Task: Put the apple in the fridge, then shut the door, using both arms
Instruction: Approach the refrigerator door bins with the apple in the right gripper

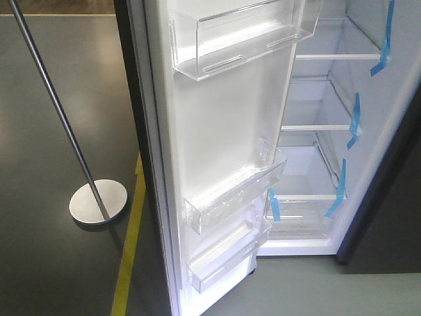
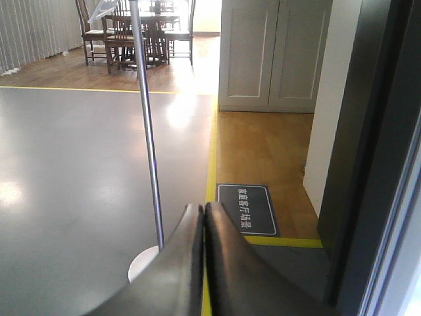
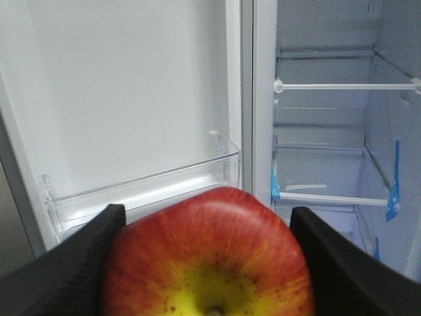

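The red and yellow apple (image 3: 207, 257) fills the bottom of the right wrist view, with my right gripper (image 3: 205, 227) shut on it, one black finger on each side. Ahead of it stand the white inner face of the door (image 3: 131, 99) with a clear bin (image 3: 145, 187), and to the right the open fridge (image 3: 329, 131) with glass shelves and blue tape. In the front view the fridge (image 1: 329, 145) is open, its door (image 1: 217, 145) swung out to the left. My left gripper (image 2: 204, 210) is shut on nothing, beside the door's dark outer edge (image 2: 368, 164).
A metal pole (image 1: 52, 105) on a round white base (image 1: 99, 201) stands on the grey floor left of the door. A yellow floor line (image 1: 131, 250) runs along the floor by the door. A dark mat (image 2: 248, 209), cabinets and a dining set lie beyond.
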You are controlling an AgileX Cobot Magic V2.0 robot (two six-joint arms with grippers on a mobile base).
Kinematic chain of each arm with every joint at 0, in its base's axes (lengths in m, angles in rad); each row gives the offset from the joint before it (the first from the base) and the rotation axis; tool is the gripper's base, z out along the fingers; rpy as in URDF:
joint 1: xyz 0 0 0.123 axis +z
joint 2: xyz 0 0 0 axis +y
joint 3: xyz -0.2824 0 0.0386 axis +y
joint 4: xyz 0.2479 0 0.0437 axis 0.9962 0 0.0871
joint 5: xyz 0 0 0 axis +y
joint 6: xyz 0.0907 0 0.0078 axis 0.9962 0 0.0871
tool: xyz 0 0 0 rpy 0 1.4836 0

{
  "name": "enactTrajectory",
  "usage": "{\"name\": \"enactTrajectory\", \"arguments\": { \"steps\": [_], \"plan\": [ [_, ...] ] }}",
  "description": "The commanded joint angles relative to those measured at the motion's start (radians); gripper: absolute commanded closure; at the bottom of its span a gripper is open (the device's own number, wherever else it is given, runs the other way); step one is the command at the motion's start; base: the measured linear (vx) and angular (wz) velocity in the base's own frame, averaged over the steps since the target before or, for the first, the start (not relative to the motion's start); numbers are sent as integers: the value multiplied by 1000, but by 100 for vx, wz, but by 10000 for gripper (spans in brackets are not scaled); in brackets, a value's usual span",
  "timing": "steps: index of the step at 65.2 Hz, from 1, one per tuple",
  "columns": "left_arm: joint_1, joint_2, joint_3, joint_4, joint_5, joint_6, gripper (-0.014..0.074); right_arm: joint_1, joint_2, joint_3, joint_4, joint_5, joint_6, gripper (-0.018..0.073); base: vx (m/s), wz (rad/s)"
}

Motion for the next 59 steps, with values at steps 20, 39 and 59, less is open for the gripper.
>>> {"name": "enactTrajectory", "arguments": {
  "steps": [20,39,59],
  "plan": [
    [-8,-13,-17,-1,-69,-9,603,1,1,-25,8,-82,-8,429,8,2],
    [-8,-13,-17,-1,-69,-9,603,1,1,-25,8,-84,-8,429,6,1],
    [-8,-13,-17,-1,-69,-9,603,1,1,-25,8,-84,-8,429,6,0]
  ]
}}
